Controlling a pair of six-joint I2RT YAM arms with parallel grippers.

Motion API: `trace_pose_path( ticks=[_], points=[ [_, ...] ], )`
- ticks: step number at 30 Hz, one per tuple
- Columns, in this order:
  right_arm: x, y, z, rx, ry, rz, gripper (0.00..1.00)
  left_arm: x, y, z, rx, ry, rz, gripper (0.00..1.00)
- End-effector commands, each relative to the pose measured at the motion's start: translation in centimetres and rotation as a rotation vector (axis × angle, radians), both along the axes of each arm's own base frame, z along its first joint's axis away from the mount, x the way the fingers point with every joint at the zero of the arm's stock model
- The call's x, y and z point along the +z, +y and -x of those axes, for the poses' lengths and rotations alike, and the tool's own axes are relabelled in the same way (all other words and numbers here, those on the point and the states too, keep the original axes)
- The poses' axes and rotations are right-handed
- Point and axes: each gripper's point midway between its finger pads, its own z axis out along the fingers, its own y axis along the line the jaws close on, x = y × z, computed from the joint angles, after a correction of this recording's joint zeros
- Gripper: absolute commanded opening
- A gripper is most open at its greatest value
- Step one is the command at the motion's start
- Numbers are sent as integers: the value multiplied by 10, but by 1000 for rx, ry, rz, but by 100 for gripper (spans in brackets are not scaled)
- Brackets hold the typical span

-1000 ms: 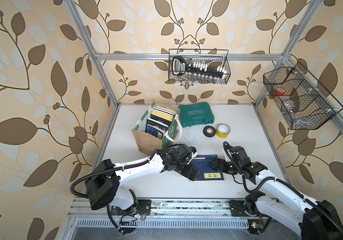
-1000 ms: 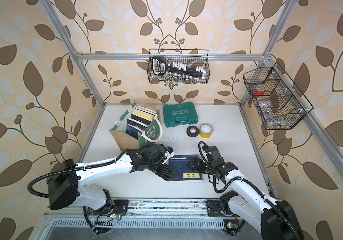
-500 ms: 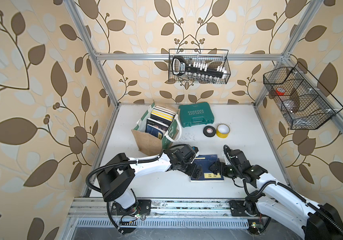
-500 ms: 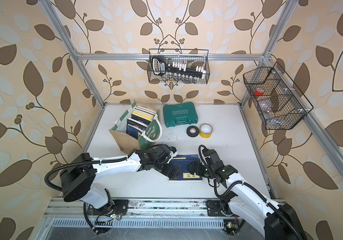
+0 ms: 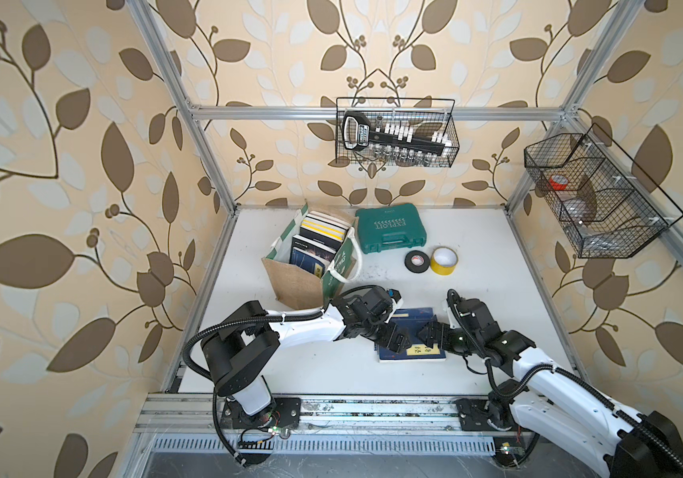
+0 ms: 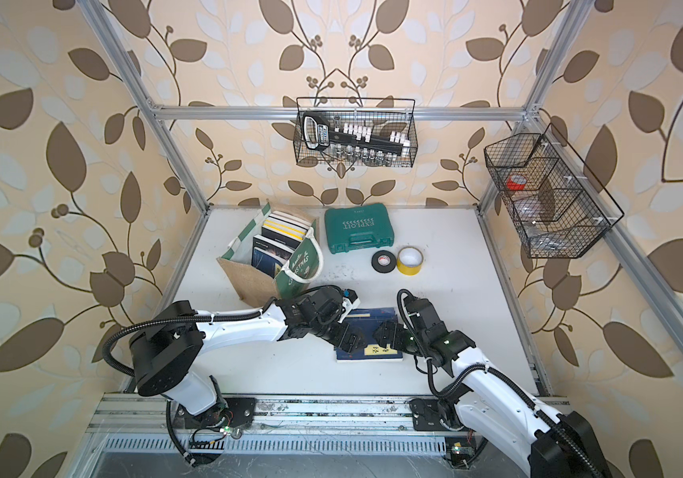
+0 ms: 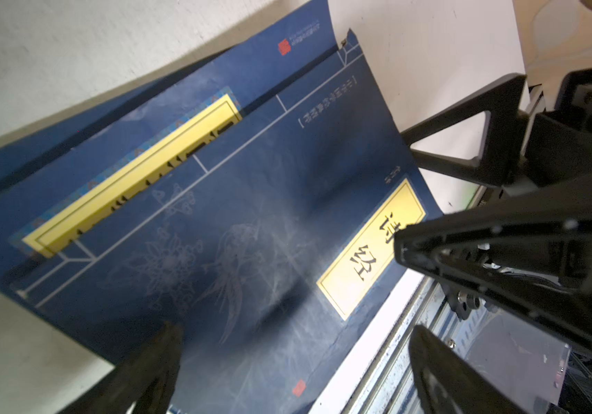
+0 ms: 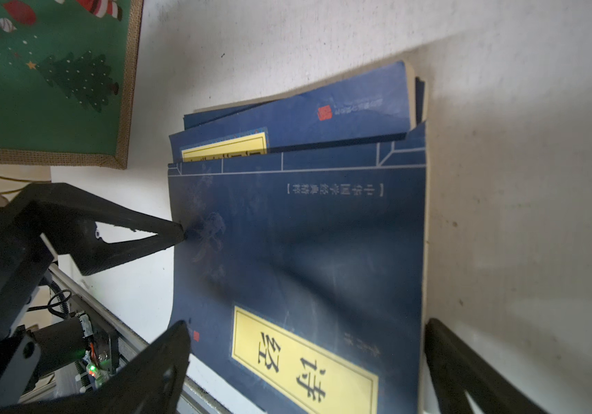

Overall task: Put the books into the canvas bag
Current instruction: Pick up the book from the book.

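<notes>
Three navy books (image 5: 414, 315) lie flat in a stack at the near centre of the table (image 5: 497, 289), just near-right of the bag (image 5: 302, 285). The bag stands upright, and the other books (image 5: 319, 244) stand on edge inside it. The stack is fanned, with the two lower covers poking out on the far side.

Step in hand, as I read it, is getting the top book (image 8: 298, 243) off the stack.
- It's a thin, floppy paperback and the cover already bows, so don't pinch the middle.
- Pin the stack with one arm and lift the top book by an edge with the other. Clamp near the spine so it doesn't sag.
- Take one book per trip, because a grab across the stack will likely drag the lower ones along.
- Room in the bag looks tight. Turn the book upright before lowering it, and keep clear of the rope handle.

Tools:
- Left gripper (image 7: 294, 337) is spread wide and holds nothing. One fingertip (image 8: 179, 233) sits at the top book's left edge and looks to be touching it.
- Right gripper (image 8: 307, 324) is also fully spread and empty. One finger is by the book's right edge and the other over the cover near the title label, without clamping.

The tool case (image 5: 391, 229) and tape rolls (image 5: 430, 261) sit on the far side, well apart and out of the way.
</notes>
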Motion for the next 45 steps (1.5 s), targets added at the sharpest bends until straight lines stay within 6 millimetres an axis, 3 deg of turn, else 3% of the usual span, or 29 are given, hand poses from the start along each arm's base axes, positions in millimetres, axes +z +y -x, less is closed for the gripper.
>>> trace_pose_path(
  ticks=[1, 6, 13, 18, 28, 38, 45],
  points=[
    [-7, -5, 4, -17, 16, 23, 98, -11, 15, 1, 36, -5, -84, 99],
    [-7, -5, 0, -23, 14, 29, 98, -13, 32, -3, 50, -50, -160, 99],
    [-7, -5, -1, -27, 9, 28, 98, -19, 39, -3, 56, -55, -180, 99],
    [-6, -5, -1, -29, 5, 27, 98, -22, 32, -4, 50, -40, -168, 99],
    [-5, -5, -1, -31, 1, 25, 98, 7, 20, -5, 35, -55, -97, 99],
    [2, -9, 0, -43, -14, 32, 98, 0, 1, -6, 1, -12, -67, 99],
    [17, -11, -2, -63, -45, 21, 98, 2, -7, -7, -8, -7, -40, 99]
  ],
)
